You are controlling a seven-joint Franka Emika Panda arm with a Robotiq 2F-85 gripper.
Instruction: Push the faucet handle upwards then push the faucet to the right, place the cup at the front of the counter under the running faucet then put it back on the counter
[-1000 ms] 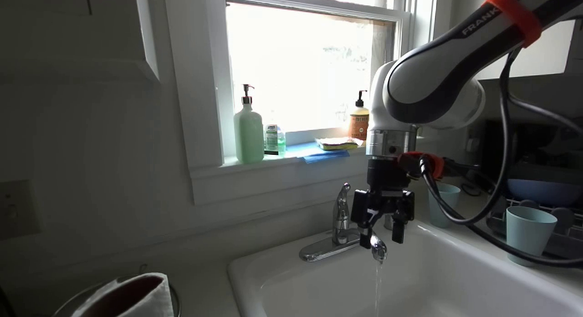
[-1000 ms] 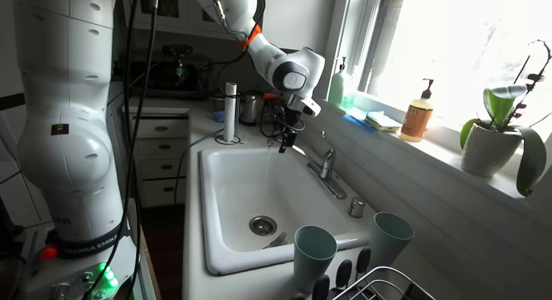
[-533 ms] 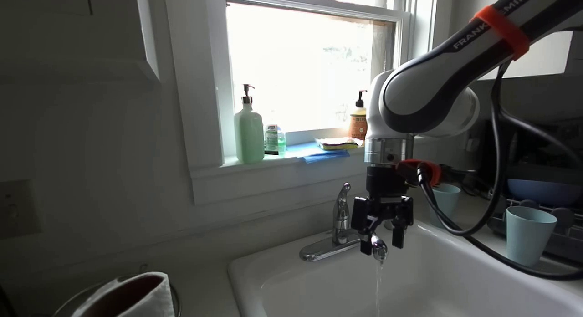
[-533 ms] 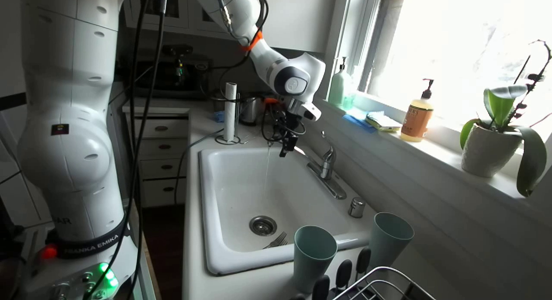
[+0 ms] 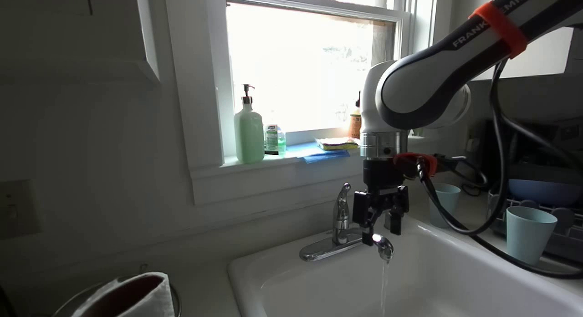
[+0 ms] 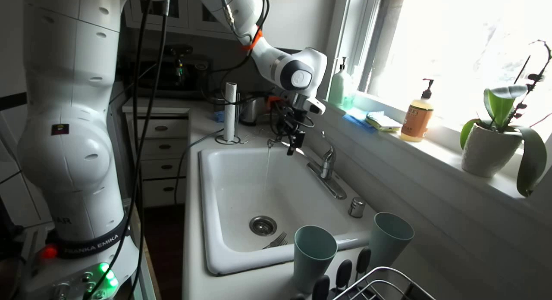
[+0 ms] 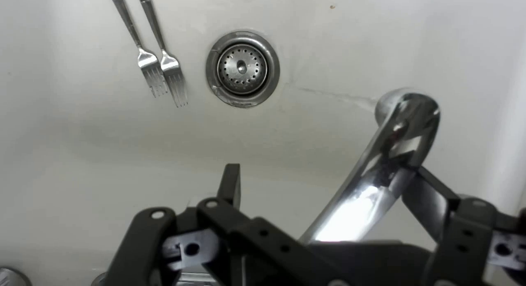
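Water runs from the faucet (image 5: 340,223) in a thin stream (image 5: 384,280) down into the white sink (image 6: 209,205), and the faucet handle (image 5: 341,201) stands upright on its base. Compared with half a second ago, the end of the spout (image 7: 372,187) lies a little farther to the right in an exterior view, and the stream has shifted with it. The gripper (image 5: 381,233) has come up slightly since then; its two fingers point down and stand spread apart, with the spout passing between them and a gap on one side. In the wrist view the spout lies right by the finger (image 7: 427,201) at the picture's right, well apart from the opposite one; whether that nearer finger touches it, I cannot tell. Below, on the sink's floor, two forks (image 7: 169,65) lie side by side near the drain (image 7: 242,68). The cup (image 6: 312,261) stands upright on the counter (image 6: 241,287) just beside the sink, where it was before, with a darker teal cup (image 6: 388,248) near it, also unmoved. On the sill (image 6: 440,157) a green pump bottle (image 5: 249,137) keeps its place, while the arm (image 5: 423,87) now hides more of the amber soap bottle (image 5: 355,127) in an exterior view.
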